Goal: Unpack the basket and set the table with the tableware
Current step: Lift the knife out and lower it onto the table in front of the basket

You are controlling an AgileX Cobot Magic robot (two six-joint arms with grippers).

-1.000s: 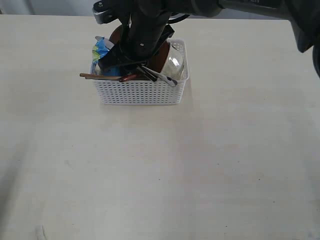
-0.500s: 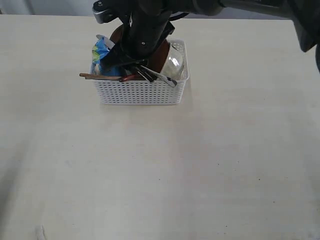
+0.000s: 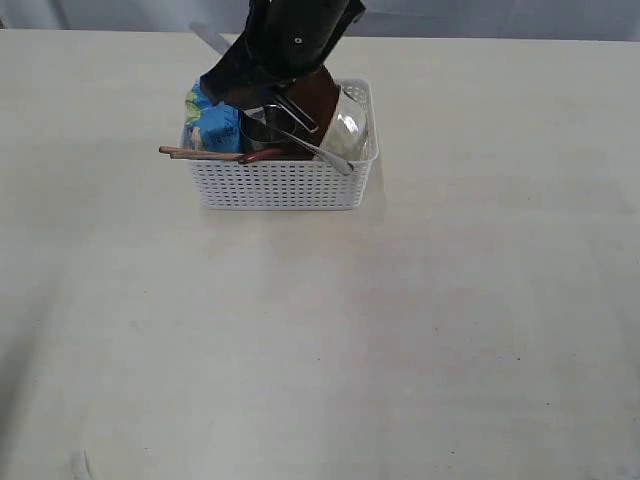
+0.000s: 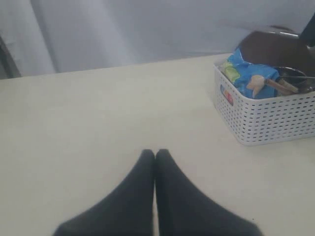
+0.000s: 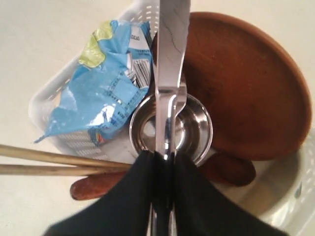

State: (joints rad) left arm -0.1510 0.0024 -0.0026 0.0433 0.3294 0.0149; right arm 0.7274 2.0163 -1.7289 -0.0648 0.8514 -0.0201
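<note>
My right gripper (image 5: 165,160) is shut on the steel knife (image 5: 172,44) and holds it above the white perforated basket (image 3: 280,185). The blade sticks out to the upper left (image 3: 207,39) of this gripper (image 3: 243,62). Below it in the basket lie the small steel cup (image 5: 171,129), the reddish-brown plate (image 5: 241,83), the dark red spoon (image 5: 96,186), the wooden chopsticks (image 5: 49,162), a steel fork (image 3: 322,150) and the white bowl (image 3: 348,128). My left gripper (image 4: 155,153) hovers shut and empty over the table (image 4: 98,113), well away from the basket (image 4: 266,120).
A blue snack bag (image 5: 98,93) fills the basket's left end (image 3: 210,125). The chopsticks (image 3: 195,153) poke out over the basket's left rim. The pale tabletop (image 3: 330,340) stretches wide in front of the basket.
The right gripper has risen out of the basket with the knife in its grip, and the blade now shows above the basket's far left corner.
</note>
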